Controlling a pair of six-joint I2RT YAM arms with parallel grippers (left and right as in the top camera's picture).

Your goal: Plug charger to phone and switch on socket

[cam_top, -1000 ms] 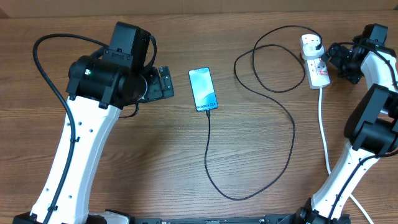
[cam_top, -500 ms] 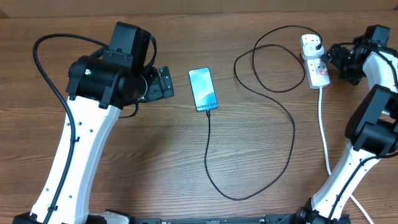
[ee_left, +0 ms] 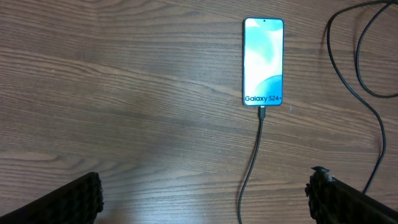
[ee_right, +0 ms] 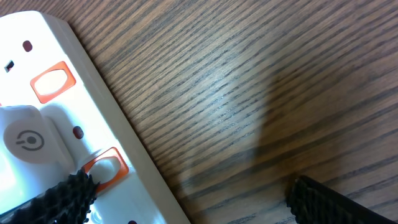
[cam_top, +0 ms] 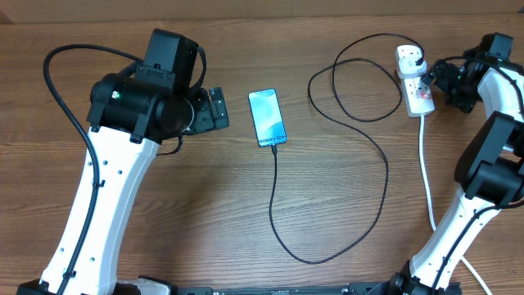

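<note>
The phone [cam_top: 268,117] lies face up mid-table with its blue-teal screen lit; it also shows in the left wrist view [ee_left: 263,61]. The charger's thin black cable [cam_top: 386,176] is plugged into the phone's bottom edge [ee_left: 261,115] and loops right to a white adapter [cam_top: 409,57] seated in the socket. The socket [cam_top: 420,98] is a white strip with orange-red switches [ee_right: 53,81]. My right gripper [cam_top: 431,78] is open beside it, one finger over the strip's edge by a switch [ee_right: 102,168]. My left gripper [cam_top: 217,108] is open and empty, left of the phone.
The socket's thick white cord [cam_top: 427,176] runs down the right side toward the front edge. The black cable makes a wide loop [cam_top: 352,90] between phone and socket. The wooden table [cam_top: 188,213] has nothing else on it.
The right gripper has shifted very slightly at the socket. The left arm, phone and cable have not moved.
</note>
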